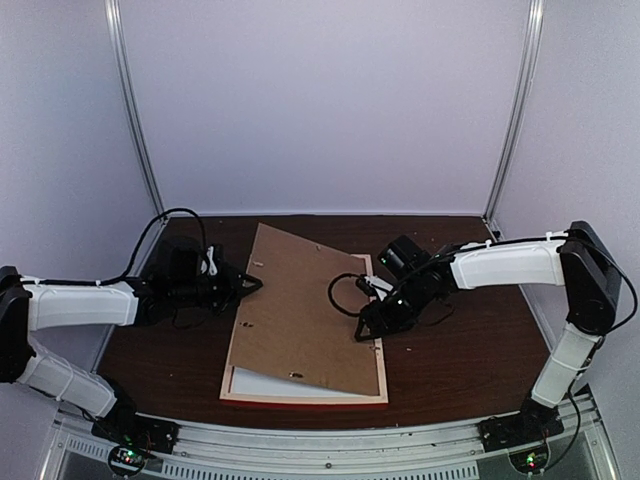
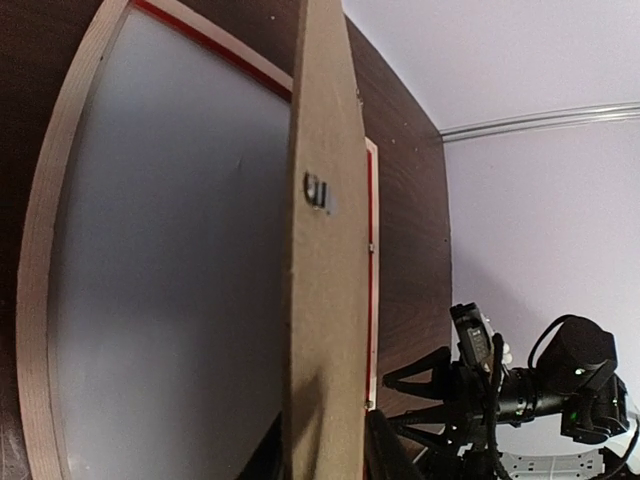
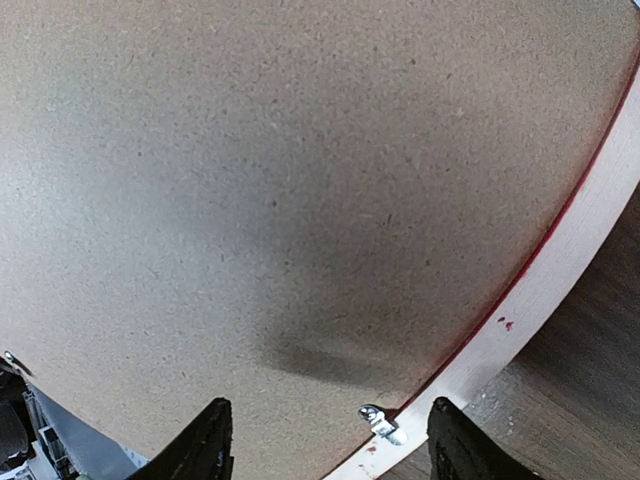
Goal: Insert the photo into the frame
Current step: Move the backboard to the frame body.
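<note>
The frame (image 1: 300,399) lies face down on the table, with pale wood rails and a red outer edge (image 2: 35,300) (image 3: 560,270). A brown backing board (image 1: 300,310) rests on it at a slant, its left edge raised. My left gripper (image 1: 252,285) is opening at that raised edge, and the board (image 2: 320,300) runs edge-on between its fingers (image 2: 390,455). Under the board a pale sheet (image 2: 170,280) lies inside the frame; I cannot tell whether it is the photo. My right gripper (image 1: 365,330) hangs open over the board (image 3: 300,150) at the frame's right rail.
A small metal turn tab (image 3: 385,425) sits on the right rail between my right fingers (image 3: 205,440). Another metal fitting (image 2: 316,190) is on the board. Dark wood table (image 1: 470,340) lies right of the frame, with white walls around it.
</note>
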You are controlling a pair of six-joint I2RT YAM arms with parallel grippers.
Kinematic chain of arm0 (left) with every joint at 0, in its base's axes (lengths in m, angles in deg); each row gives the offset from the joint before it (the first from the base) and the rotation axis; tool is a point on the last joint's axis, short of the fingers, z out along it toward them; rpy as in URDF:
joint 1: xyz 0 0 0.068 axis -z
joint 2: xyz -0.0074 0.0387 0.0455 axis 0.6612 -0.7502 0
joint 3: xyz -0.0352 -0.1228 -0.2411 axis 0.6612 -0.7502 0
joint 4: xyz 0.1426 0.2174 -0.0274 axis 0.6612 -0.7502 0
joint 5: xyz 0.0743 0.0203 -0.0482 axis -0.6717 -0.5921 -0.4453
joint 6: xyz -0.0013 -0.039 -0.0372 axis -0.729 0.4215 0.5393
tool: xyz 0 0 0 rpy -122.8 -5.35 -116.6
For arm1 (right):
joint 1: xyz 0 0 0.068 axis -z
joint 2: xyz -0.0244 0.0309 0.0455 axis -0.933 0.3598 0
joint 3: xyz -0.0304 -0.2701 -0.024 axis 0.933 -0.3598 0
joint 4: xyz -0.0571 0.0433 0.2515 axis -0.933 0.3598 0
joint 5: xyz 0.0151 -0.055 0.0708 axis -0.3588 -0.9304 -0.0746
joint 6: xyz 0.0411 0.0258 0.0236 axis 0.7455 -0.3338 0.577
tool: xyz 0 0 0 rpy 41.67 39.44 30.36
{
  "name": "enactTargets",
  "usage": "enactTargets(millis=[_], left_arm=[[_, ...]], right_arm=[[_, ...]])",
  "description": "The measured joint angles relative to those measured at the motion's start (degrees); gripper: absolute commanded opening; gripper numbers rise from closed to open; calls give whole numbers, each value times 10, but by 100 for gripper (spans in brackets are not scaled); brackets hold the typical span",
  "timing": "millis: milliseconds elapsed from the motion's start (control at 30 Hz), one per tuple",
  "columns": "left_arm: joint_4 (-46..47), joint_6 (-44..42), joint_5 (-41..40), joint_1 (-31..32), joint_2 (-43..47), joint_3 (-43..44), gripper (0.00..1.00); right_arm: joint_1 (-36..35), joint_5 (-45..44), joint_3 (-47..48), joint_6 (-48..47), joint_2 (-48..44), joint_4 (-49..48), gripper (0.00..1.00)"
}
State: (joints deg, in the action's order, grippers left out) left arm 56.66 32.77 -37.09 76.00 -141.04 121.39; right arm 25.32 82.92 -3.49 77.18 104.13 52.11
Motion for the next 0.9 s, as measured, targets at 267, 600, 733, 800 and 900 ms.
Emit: enactTargets(millis=[267, 600, 733, 800, 900], left_arm=[[-56, -26, 5, 0, -8, 15, 43], [-83, -46, 31, 0, -55, 33, 46], [-99, -61, 33, 1, -59, 43, 47], [-115, -72, 33, 1, -64, 54, 47], [-137, -93, 34, 1, -74, 73, 47]], right_arm=[[-3, 0, 0, 0, 2, -5, 66], [-5, 0, 0, -1, 2, -4, 65], [-5, -5, 0, -4, 2, 5, 65], [-5, -15, 1, -9, 2, 11, 65], [-5, -36, 5, -11, 0, 24, 66]])
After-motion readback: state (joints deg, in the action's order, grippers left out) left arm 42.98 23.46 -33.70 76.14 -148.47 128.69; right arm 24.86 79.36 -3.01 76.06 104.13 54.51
